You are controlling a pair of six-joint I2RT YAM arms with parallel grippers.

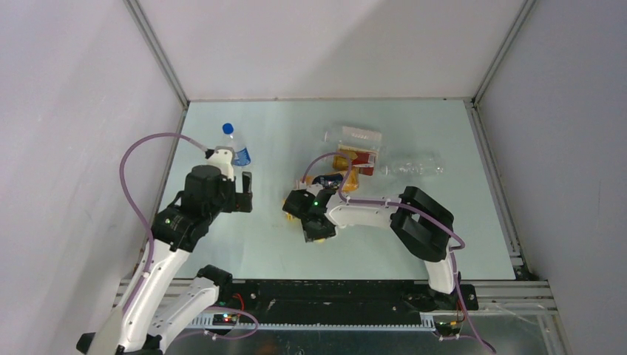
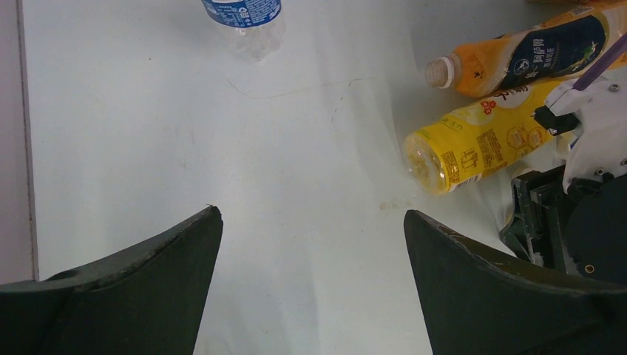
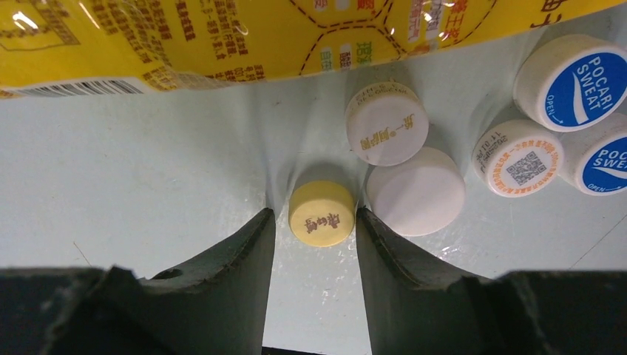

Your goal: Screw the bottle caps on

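Observation:
In the right wrist view a yellow cap (image 3: pixel 321 213) lies on the table between the fingertips of my right gripper (image 3: pixel 314 220). The right finger touches it and a thin gap shows at the left finger. Beside it lie white caps (image 3: pixel 387 123) (image 3: pixel 415 191) (image 3: pixel 517 157) and blue-and-white caps (image 3: pixel 573 74). An orange-yellow bottle (image 3: pixel 259 37) lies just beyond. My left gripper (image 2: pixel 310 218) is open and empty over bare table. The clear blue-label bottle (image 1: pixel 233 144) stands capped behind it. My right gripper (image 1: pixel 316 229) is low at the table's middle.
An uncapped orange bottle with a dark-blue label (image 2: pixel 532 52) and the yellow bottle (image 2: pixel 480 144) lie on their sides to the left gripper's right. More bottles are piled at the back (image 1: pixel 355 155), with a clear one (image 1: pixel 414 166) lying to their right. Grey walls enclose the table.

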